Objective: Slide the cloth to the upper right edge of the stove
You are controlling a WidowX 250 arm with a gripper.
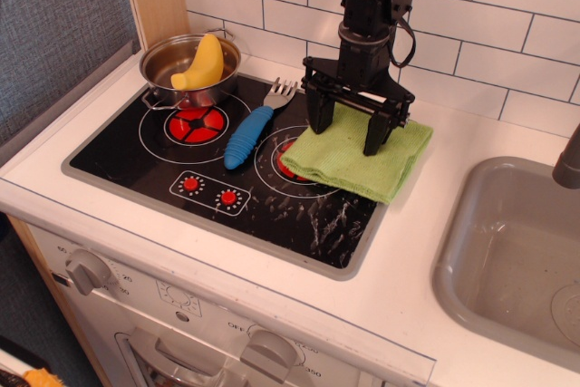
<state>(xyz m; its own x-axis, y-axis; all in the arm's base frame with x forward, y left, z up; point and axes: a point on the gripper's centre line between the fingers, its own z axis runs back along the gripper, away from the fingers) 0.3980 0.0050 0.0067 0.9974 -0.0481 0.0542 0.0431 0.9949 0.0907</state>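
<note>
Cloth [361, 157] lay soft and light at the stove's [227, 189] upper right; end effector [347, 124] pressed down, spread wide, best dragged from mid-cloth.

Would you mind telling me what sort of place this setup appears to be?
Most likely a toy play kitchen: a black stove with painted red burner marks, a grey sink set in the white counter, and oven knobs below, backed by white tile.
</note>
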